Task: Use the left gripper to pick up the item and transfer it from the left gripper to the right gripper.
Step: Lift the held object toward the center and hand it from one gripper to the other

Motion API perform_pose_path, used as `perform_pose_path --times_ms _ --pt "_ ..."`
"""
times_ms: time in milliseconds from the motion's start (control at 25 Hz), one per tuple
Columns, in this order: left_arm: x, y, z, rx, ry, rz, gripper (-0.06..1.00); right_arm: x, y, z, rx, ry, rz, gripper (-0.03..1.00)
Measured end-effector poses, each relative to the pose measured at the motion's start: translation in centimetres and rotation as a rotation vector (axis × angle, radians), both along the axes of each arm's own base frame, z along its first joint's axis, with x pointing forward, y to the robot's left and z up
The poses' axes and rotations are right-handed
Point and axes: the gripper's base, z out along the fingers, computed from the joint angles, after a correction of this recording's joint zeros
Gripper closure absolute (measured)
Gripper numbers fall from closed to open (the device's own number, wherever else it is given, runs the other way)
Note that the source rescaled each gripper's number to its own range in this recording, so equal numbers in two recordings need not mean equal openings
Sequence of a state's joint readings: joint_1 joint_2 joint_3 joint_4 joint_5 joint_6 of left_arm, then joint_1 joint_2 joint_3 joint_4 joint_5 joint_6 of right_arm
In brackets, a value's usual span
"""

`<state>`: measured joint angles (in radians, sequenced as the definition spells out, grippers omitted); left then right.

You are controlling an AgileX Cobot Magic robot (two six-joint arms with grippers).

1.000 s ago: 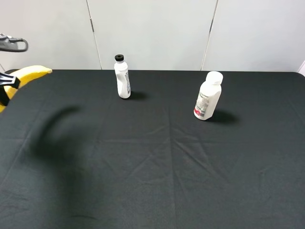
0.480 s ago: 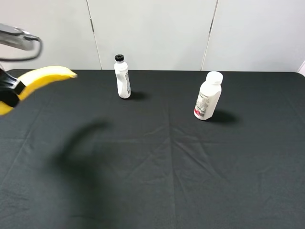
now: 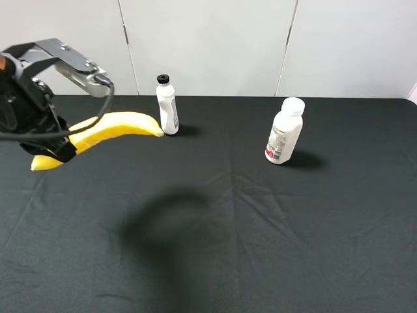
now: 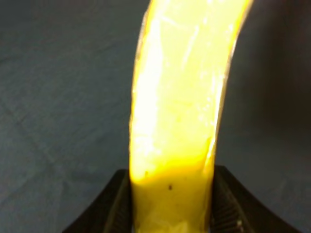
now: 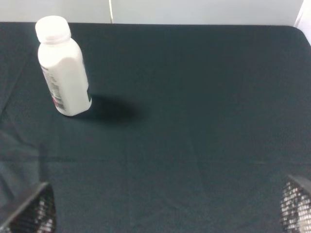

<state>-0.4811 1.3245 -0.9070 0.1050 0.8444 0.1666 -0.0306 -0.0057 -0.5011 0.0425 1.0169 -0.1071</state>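
My left gripper (image 3: 64, 145) is shut on the long yellow banana (image 3: 111, 127) and holds it in the air above the left side of the table, with the banana's long end pointing right toward the slim bottle. In the left wrist view the banana (image 4: 180, 111) fills the middle, clamped between the two black fingers (image 4: 114, 206). My right gripper (image 5: 167, 211) is out of the exterior view. In the right wrist view only its two finger tips (image 5: 31, 211) show at the lower corners, wide apart and empty.
A slim white black-capped bottle (image 3: 167, 105) stands at the back, just right of the banana's tip. A wider white-capped bottle (image 3: 284, 131) stands at the back right, also in the right wrist view (image 5: 63, 73). A black cloth (image 3: 260, 228) covers the table.
My left gripper has moved in from the left edge toward the right with the banana, which now hangs more level. Its shadow has slid right across the cloth.
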Motion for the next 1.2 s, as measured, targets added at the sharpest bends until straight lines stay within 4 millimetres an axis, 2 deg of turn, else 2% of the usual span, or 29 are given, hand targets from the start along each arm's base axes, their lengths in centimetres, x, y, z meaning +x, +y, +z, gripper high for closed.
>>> perform_pose_path --times_ms 440,560,720,840,960,1200 --pt "-1.4 -3.1 0.1 -0.047 -0.02 -0.162 0.94 0.0 0.1 0.0 0.011 0.0 0.008 -0.03" --pt "-1.5 -3.6 0.2 -0.07 -0.031 -0.246 0.94 0.0 0.5 0.0 0.062 -0.001 0.031 -0.03" --pt "-1.6 -4.0 0.2 -0.086 -0.047 -0.345 0.94 0.7 1.1 0.6 0.216 0.041 0.039 -0.03" --pt "-1.7 -4.1 0.2 -0.097 -0.044 -0.381 0.94 2.1 1.8 1.9 0.344 0.104 0.064 -0.03" --pt "-1.8 -4.3 0.3 -0.116 -0.043 -0.409 0.94 4.4 2.6 2.7 0.452 0.171 0.11 -0.03" --pt "-1.8 -4.5 0.3 -0.133 -0.049 -0.424 0.94 8.8 4.2 2.7 0.536 0.29 0.287 -0.03"
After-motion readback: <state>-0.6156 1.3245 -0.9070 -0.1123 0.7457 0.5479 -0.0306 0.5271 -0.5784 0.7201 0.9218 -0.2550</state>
